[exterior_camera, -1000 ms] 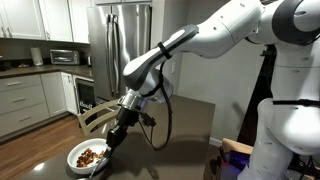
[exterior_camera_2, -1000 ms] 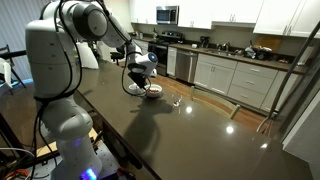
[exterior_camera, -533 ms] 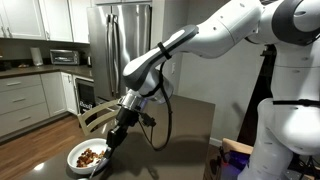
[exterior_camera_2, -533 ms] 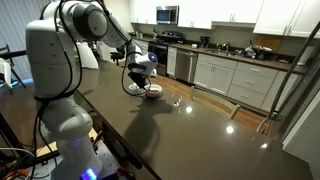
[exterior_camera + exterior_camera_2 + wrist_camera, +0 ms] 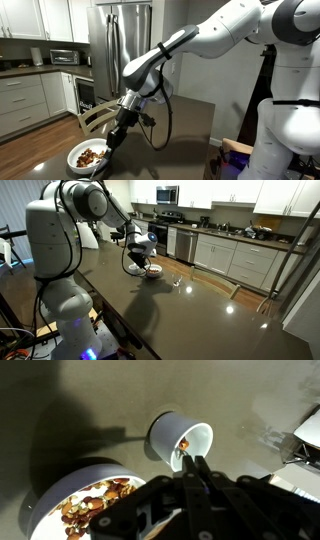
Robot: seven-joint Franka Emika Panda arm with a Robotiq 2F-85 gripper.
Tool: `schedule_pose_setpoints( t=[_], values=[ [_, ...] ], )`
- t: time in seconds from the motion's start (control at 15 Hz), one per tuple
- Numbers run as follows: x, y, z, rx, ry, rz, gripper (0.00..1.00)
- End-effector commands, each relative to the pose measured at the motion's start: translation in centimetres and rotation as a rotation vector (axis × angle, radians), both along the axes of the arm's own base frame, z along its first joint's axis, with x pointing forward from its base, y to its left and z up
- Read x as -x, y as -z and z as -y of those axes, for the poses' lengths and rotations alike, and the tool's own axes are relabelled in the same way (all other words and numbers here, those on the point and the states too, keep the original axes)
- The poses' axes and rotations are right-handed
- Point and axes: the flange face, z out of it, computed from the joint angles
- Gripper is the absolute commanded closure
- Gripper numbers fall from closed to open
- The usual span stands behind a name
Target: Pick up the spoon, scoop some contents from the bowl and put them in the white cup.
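In the wrist view the white cup (image 5: 172, 432) lies just beyond my gripper (image 5: 194, 460), its mouth turned toward the fingers. The gripper is shut on the spoon (image 5: 185, 452). Only the spoon's tip shows, inside the cup's mouth with a reddish-brown piece; the black fingers hide the handle. The white bowl (image 5: 58, 488) sits at lower left, holding the heap of reddish-brown contents (image 5: 95, 502). In both exterior views the gripper (image 5: 113, 143) (image 5: 148, 264) hangs low beside the bowl (image 5: 78, 150) (image 5: 152, 273) on the dark table.
A small clear glass (image 5: 176, 281) stands on the dark table (image 5: 190, 315) close to the bowl. A wooden chair (image 5: 95, 117) stands behind the table's edge. Kitchen counters (image 5: 235, 255) and a steel fridge (image 5: 120, 40) lie beyond.
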Motion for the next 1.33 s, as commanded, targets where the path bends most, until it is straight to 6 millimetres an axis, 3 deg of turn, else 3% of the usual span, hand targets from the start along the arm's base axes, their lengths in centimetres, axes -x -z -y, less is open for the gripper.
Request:
schedule_pose_setpoints(
  t=[0.0,0.6,1.27],
  values=[
    [-0.4,-1.0,-0.4,0.038,-0.032,0.043,0.96],
    [-1.2,-3.2,-1.5,0.087,-0.108,0.123,0.96],
    [-1.4,-2.6,-1.4,0.085,-0.116,0.108,0.95]
  ],
)
